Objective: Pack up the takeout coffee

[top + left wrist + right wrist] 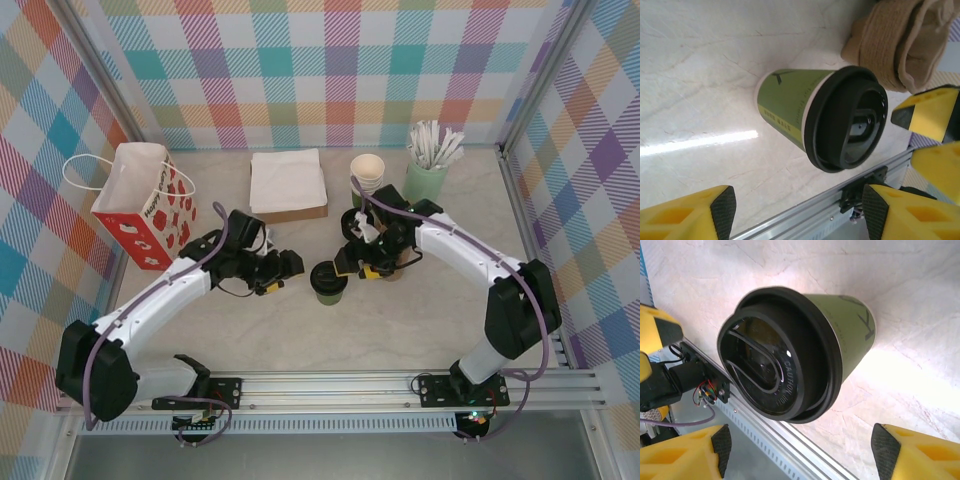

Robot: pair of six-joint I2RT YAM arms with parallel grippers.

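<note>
Takeout coffee (328,283) stands upright on my desk (400,320), black lid on, between my left tool (797,210) and right tool (802,447); both are spread, neither touching it.

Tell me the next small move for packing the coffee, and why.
Probably ease the left gripper forward around the cup: it stands lidded on the table, unheld, ahead of the open jaws, and the bag is on that side.
</note>
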